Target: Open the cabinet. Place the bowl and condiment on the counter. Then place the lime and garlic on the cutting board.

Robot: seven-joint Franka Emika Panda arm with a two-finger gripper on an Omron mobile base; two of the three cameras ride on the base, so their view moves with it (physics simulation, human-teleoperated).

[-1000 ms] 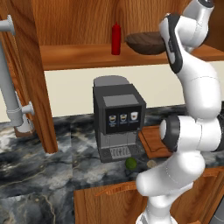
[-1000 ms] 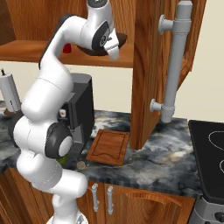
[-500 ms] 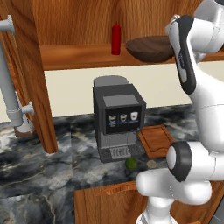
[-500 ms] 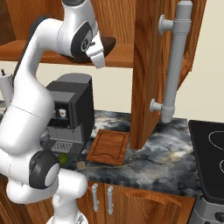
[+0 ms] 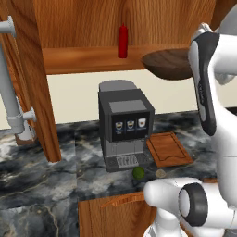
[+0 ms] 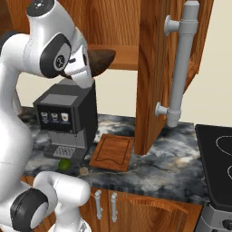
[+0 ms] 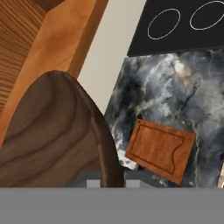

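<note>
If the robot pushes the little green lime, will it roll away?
Probably yes. The lime looks round like a ball, so a nudge would likely send it rolling. The counter looks flat and smooth, so little would slow it. It lies near the front edge, so it might fall.

The bowl [image 5: 167, 64] has slid past the shelf edge.

The arm's white body is covering the right end of the bowl [image 5: 167, 64] in the left base view, and the claw's fingertips are lying out of sight there. The garlic [image 6: 84, 171] is showing too small to make out. The picture's edge is cutting off the cabinet [image 6: 158, 68] top.
</note>
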